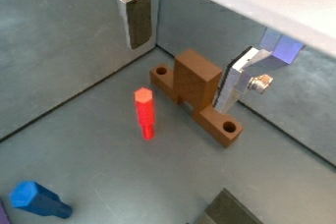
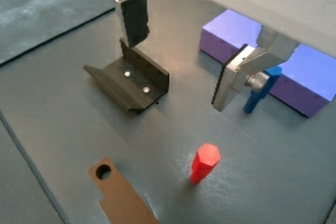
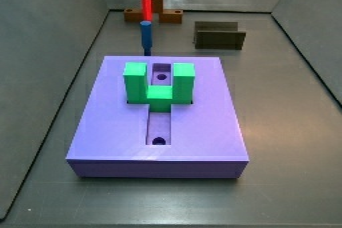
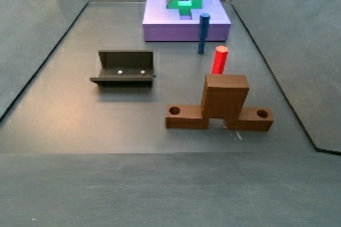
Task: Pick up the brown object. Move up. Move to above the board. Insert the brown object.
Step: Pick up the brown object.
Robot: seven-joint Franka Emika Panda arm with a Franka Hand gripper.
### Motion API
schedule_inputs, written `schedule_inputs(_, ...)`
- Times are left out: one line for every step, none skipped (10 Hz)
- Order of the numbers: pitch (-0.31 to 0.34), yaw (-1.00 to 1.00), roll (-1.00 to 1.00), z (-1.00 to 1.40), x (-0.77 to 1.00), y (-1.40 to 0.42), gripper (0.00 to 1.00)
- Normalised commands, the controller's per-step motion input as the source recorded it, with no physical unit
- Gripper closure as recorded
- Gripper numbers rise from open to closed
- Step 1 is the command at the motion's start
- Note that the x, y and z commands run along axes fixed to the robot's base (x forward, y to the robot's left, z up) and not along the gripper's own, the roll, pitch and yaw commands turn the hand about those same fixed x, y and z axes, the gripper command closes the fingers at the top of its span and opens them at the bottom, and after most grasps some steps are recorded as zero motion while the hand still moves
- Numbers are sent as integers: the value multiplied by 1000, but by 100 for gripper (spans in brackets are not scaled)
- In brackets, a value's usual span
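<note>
Orange-brown and low on the grey floor, the brown object (image 1: 197, 92) lies free, touching neither of my fingers: a bar with a round hole at each end and an upright block rising from its middle. In a side view (image 4: 221, 106) it sits well apart from the board (image 4: 163, 24), with nothing gripping it. My gripper (image 1: 180, 74) hangs above the floor with its silver plates spread wide and nothing between the dark pads; in a wrist view the brown object shows in the gap below them. In a wrist view (image 2: 178, 73) one finger (image 2: 133, 17) hangs over the dark U-shaped block (image 2: 129, 83), and the other finger is in front of the purple slab (image 2: 237, 36). A red peg (image 1: 144, 115) stands upright just beside the brown object, and a blue peg (image 4: 204, 32) stands between it and the board. A green block (image 3: 158, 84) sits on the board, astride its groove. I cannot make out the gripper in either side view.
</note>
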Motion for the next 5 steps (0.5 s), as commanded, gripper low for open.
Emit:
schedule_inputs(0, 0, -23, -71, -23, 283, 0)
schedule_inputs(-23, 0, -59, -306, -100, 534, 0)
schedule_inputs(-34, -46, -66, -440, -120, 711, 0)
schedule_inputs(-26, -51, 0, -551, -114, 640, 0)
schedule_inputs(-21, -29, 0, -614, -94, 654, 0)
